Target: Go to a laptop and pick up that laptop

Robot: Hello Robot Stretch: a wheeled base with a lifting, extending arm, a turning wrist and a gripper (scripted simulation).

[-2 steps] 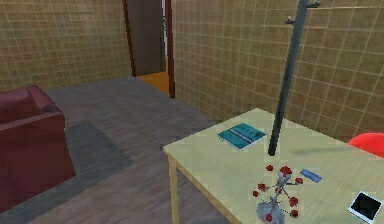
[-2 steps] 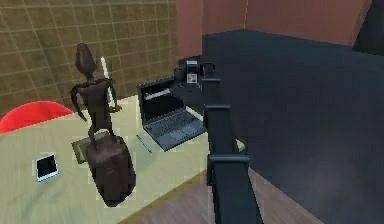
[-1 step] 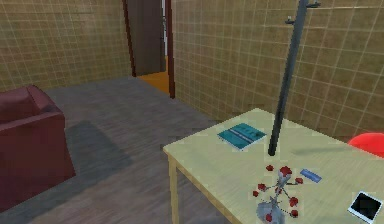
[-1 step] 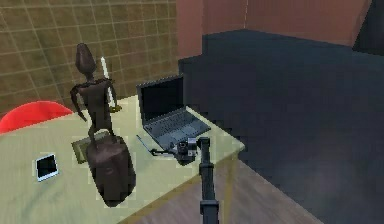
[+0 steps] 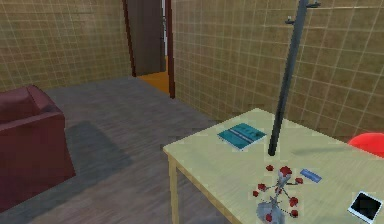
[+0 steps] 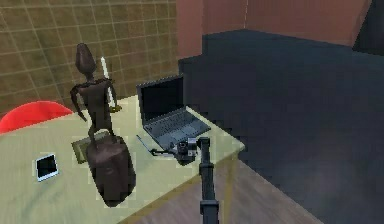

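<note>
An opened laptop with a dark screen and grey keyboard sits on the pale table, near its corner in the arm side view. My arm's dark bar rises from the bottom edge. The gripper lies at the laptop's front edge, over the tabletop. I cannot tell whether it holds anything, nor whether it touches the laptop.
A dark brown statue stands left of the laptop, with a white phone to its left and a red chair beyond. A large dark blue block lies to the right. Ahead: the table, a blue book, a dark pole, red flowers, a maroon armchair and a doorway.
</note>
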